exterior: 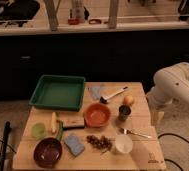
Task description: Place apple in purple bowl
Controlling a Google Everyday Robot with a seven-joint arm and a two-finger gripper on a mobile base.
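The apple (128,100), small and yellow-orange, sits on the wooden table (138,160) at the back right, just behind the small metal cup (124,112). The purple bowl (48,152), dark maroon and empty, stands at the front left corner. The white robot arm (175,85) hangs beside the table's right edge, to the right of the apple. My gripper itself shows too, open, under the arm's last link.
A green tray (58,92) at the back left. An orange bowl (97,115) in the middle. A banana (53,122), a green cup (38,130), a blue sponge (74,144), a dark cluster of small fruit (100,141), a white cup (123,144), a fork (135,132) and a spoon (113,94) lie around.
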